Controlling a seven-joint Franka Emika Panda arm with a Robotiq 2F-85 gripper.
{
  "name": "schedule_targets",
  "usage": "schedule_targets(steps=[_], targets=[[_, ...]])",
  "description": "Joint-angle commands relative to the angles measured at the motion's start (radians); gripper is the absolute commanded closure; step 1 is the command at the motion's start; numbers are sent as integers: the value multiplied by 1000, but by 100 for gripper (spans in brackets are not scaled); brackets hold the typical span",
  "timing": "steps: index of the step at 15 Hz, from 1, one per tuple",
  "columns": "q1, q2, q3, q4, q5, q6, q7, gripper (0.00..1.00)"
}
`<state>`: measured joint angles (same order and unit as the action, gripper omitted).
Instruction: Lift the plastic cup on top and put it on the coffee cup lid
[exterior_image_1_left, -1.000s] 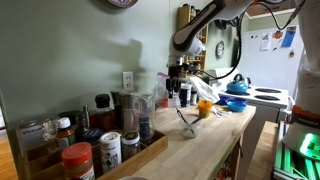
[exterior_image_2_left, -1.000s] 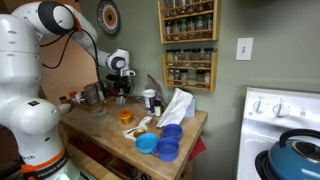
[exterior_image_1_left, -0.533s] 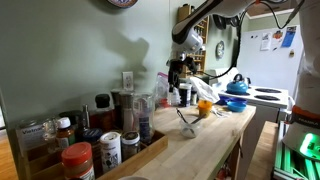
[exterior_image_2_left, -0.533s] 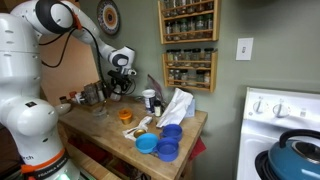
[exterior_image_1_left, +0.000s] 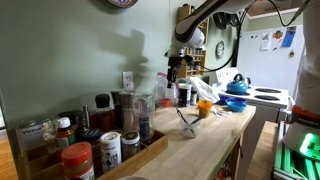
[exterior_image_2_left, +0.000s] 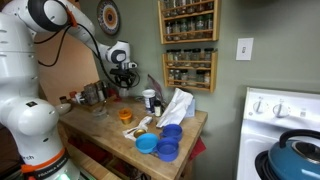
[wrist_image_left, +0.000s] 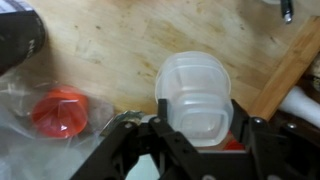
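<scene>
Plastic cup, translucent and round-cornered, clamped in the tool.

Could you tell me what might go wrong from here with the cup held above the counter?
The translucent plastic cup is pinched between the jaws of the gripper; it looks thin, so it could deform or slip. The orange lid lies off to the side against crinkled clear plastic, so the cup might land tilted or snag it.
</scene>
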<state>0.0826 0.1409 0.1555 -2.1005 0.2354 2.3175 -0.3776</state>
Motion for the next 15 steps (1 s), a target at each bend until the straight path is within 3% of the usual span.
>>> schedule_targets(steps=[1, 5, 6, 7, 8, 10, 11, 15], targets=[[20, -66, -17, -87, -128, 190, 103, 66], [13, -155, -42, -152, -217, 343, 308, 66], [10, -171, -51, -149, -251, 307, 378, 66], [10, -159, -35, -120, -168, 200, 289, 66], [11, -120, -40, -92, -195, 272, 292, 41], [12, -142, -40, -96, -187, 218, 291, 41], [11, -156, -42, -99, -164, 233, 285, 66], [-31, -260, -77, -121, -342, 325, 453, 66]])
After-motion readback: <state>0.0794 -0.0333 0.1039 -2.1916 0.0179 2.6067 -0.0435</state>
